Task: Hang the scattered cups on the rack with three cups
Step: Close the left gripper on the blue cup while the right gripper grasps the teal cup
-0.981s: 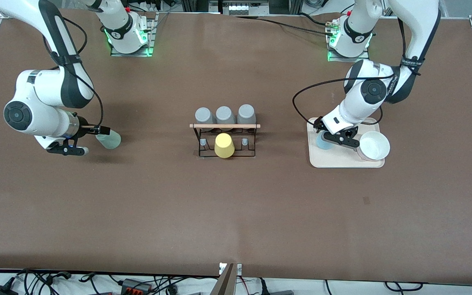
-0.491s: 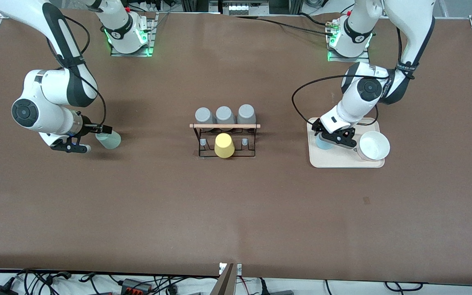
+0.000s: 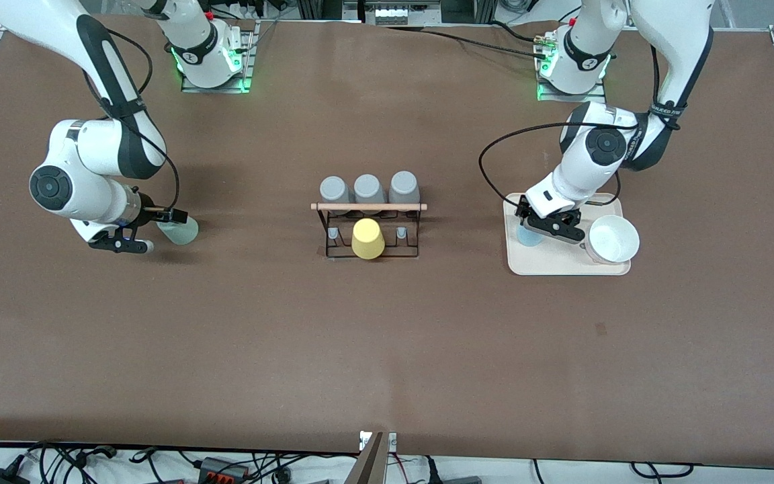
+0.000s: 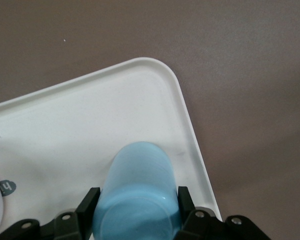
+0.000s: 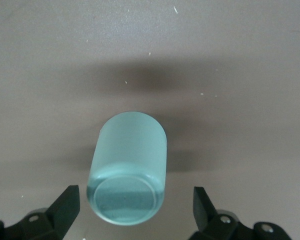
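The light blue cup [image 3: 527, 236] is on the cream tray [image 3: 562, 265], toward the left arm's end of the table. My left gripper [image 3: 533, 227] is closing on it. In the left wrist view both fingers [image 4: 90, 200] are at the sides of the blue cup [image 4: 140, 185]. The mint green cup [image 3: 182, 232] is on the table toward the right arm's end, and stands upside down. My right gripper [image 3: 162, 232] is open around it. In the right wrist view the mint cup [image 5: 130, 160] sits between the spread fingers [image 5: 67, 202], untouched. The black wire rack [image 3: 333, 250] stands mid-table.
The rack has a wooden rod [image 3: 368, 206] across its top. It carries three grey tumblers [image 3: 369, 188] and a yellow tumbler [image 3: 367, 238]. A white bowl [image 3: 614, 238] sits on the tray beside the blue cup, close to my left gripper.
My right arm has slid toward the mint cup, bringing its open fingers around it. My left gripper has shifted slightly over the tray at the blue cup.
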`<action>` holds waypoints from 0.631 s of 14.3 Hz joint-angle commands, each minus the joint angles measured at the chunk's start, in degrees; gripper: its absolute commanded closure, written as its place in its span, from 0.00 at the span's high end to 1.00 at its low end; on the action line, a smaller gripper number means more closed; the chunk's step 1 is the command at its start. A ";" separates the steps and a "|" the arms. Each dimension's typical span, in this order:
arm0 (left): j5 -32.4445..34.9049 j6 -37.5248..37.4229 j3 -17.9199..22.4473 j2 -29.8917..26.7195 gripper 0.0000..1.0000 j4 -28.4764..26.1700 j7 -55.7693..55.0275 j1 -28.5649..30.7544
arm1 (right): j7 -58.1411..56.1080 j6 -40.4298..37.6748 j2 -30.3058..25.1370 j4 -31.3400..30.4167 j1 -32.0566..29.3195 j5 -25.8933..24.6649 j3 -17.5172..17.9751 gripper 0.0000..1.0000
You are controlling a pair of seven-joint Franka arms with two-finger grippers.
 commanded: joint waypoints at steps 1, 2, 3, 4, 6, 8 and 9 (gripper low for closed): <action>1.28 0.45 0.01 -0.61 0.36 -0.65 -0.04 0.47 | 0.84 1.15 0.12 -0.48 -0.48 0.22 0.42 1.00; 1.28 0.28 0.10 -0.70 0.36 -0.47 0.05 0.47 | 0.84 1.15 0.12 -0.48 -0.48 0.22 0.42 1.00; 1.28 0.28 0.19 -0.96 0.36 -0.30 0.05 0.47 | 0.84 1.15 0.12 -0.40 -0.48 0.22 0.42 1.00; 1.28 0.19 0.19 -1.40 0.36 -0.21 -0.04 0.47 | 0.84 1.15 0.12 -0.48 -0.48 0.22 0.42 1.00; 1.28 -4.00 0.27 -2.10 0.36 1.89 -0.04 0.47 | 0.84 1.15 0.12 -0.48 -0.40 0.22 0.42 1.00; 1.36 -12.52 0.19 -3.86 0.36 5.40 0.05 0.47 | 0.84 1.15 0.12 -0.48 -0.39 0.22 0.42 1.00; 1.28 -16.04 0.10 -4.13 0.36 7.85 -0.04 0.47 | 0.84 1.15 0.12 -0.48 -0.39 0.22 0.42 1.00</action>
